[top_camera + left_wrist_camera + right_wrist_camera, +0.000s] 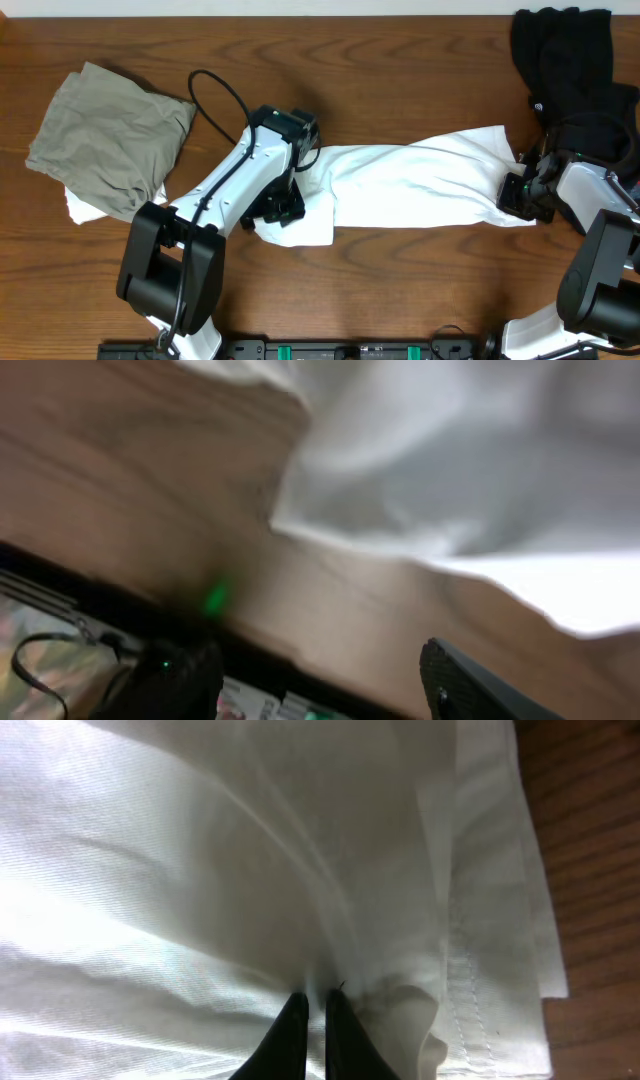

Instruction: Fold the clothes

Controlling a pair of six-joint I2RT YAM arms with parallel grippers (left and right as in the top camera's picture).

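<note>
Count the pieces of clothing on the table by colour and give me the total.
Olive: 1, the olive garment at the left
White: 2, the white T-shirt stretched across the middle and a white piece showing under the olive garment
Black: 1, the black garment at the far right
Total: 4

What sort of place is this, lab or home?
Probably a robot lab bench: wooden table, two robot arms, a white T-shirt spread between them, olive clothes and black clothes heaped aside.
</note>
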